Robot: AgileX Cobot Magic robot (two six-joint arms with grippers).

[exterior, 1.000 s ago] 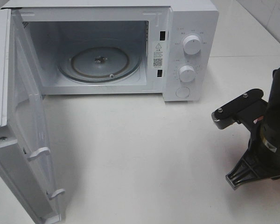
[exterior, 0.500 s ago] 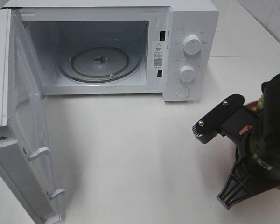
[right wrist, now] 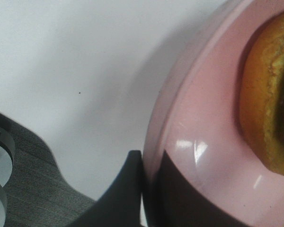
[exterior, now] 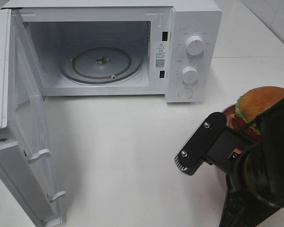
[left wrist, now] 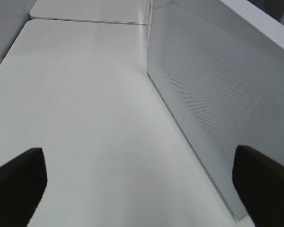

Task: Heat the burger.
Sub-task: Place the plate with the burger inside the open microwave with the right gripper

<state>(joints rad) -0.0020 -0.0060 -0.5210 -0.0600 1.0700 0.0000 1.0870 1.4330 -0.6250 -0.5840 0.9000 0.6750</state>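
The right gripper (right wrist: 150,187), pinched tight on the pink plate's (right wrist: 199,123) rim, has swung inward over the last second, so the burger (exterior: 261,105) on that plate now shows at the table's (exterior: 132,146) right. The left gripper (left wrist: 139,189) gapes wide and empty by the door (left wrist: 217,94). Beyond, the microwave (exterior: 194,14) stands open with its tray (exterior: 102,64) bare — the carry looks begun.

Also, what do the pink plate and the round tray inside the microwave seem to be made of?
The plate looks like glazed ceramic or hard plastic: it is smooth, evenly pink and shows sharp glossy highlights, but the look alone does not settle which. The tray is most likely clear glass: it is see-through and its raised rim glints.
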